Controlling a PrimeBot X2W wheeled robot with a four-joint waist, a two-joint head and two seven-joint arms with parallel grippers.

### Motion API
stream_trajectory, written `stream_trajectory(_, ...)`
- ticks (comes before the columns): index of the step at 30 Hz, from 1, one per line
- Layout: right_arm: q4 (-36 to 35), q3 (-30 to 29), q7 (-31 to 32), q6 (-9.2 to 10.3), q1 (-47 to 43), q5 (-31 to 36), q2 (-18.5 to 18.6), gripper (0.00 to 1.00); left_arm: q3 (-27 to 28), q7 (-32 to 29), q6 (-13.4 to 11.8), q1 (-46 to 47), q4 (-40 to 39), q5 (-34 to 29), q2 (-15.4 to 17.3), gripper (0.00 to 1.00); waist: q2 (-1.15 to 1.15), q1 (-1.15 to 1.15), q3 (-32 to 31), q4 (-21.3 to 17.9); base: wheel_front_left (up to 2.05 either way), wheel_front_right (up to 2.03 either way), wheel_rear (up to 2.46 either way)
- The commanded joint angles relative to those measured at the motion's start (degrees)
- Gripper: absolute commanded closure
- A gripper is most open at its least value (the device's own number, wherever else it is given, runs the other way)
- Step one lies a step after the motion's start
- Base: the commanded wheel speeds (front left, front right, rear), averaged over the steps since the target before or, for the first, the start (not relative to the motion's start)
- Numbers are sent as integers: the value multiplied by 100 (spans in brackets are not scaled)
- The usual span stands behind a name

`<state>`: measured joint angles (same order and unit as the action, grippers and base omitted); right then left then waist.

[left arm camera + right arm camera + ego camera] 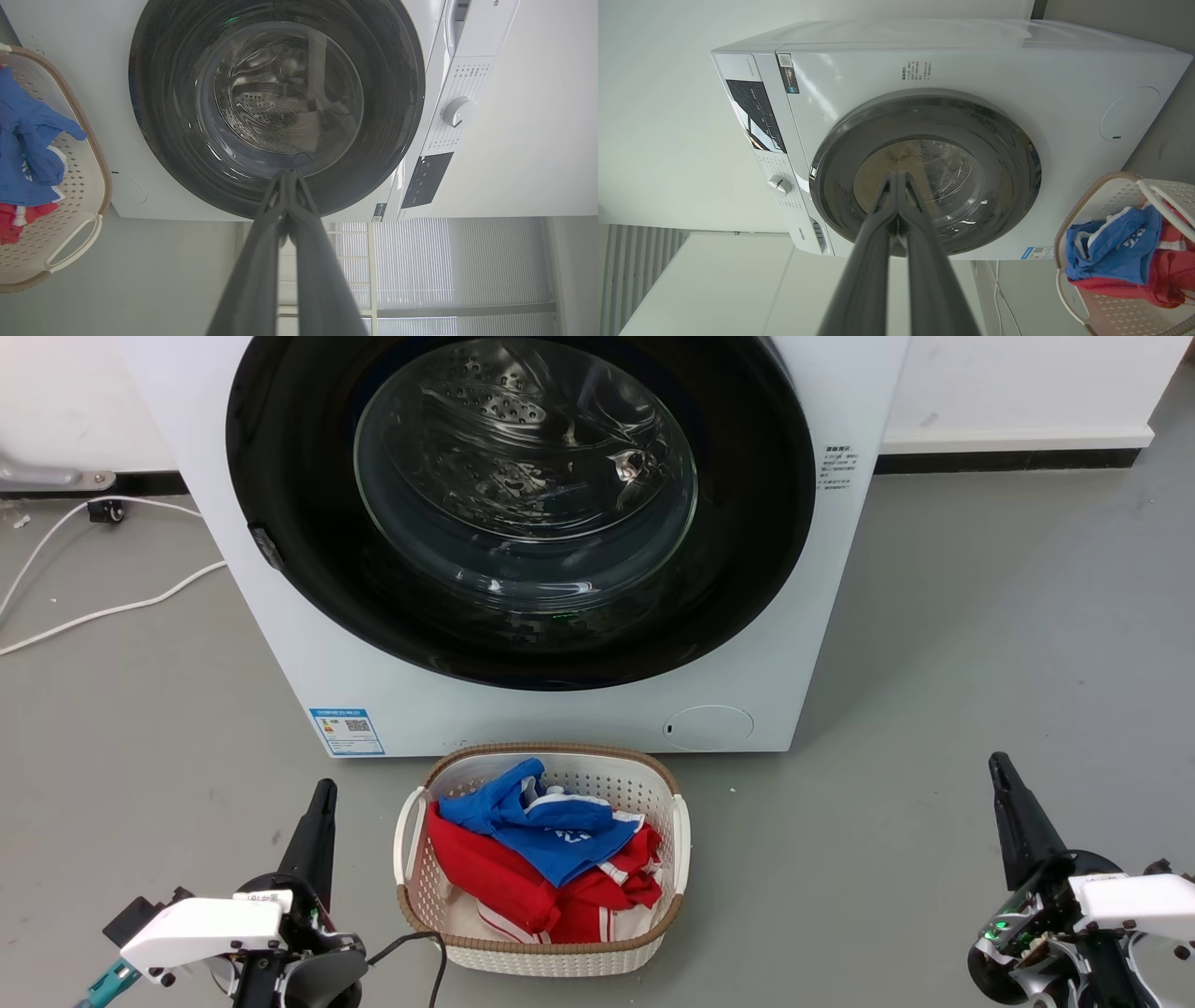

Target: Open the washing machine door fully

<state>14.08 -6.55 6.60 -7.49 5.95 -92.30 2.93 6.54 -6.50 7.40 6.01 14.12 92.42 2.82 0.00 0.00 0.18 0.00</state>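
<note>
The white washing machine [560,709] stands straight ahead, its round glossy black door [280,457] lying flat against the front with a clear glass bowl [526,476] at its centre. The door [159,116] and machine [462,46] show again in the left wrist view, and the door [831,172] and machine [971,60] in the right wrist view. My left gripper [324,791] rests low at the lower left, fingers together, holding nothing; its tips [287,173] meet. My right gripper [997,762] sits at the lower right, also shut and empty, tips [897,173] touching. Both are well short of the door.
A white basket [411,845] with a brown rim holds red and blue clothes on the grey floor just before the machine, between my grippers. White cables [103,611] trail on the floor at the left. A blue label sticker [346,732] marks the machine's lower left.
</note>
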Motion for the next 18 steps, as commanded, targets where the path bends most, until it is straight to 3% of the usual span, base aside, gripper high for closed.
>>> stream_trajectory(1,2,4,-1,0,62,-23,-16,100,9,-24,24,44,-17,1,11,100,0,0,0,0,0,0,0)
stream_trajectory(18,2,4,-1,0,62,-23,-16,100,9,-24,24,44,-18,0,11,100,0,0,0,0,0,0,0)
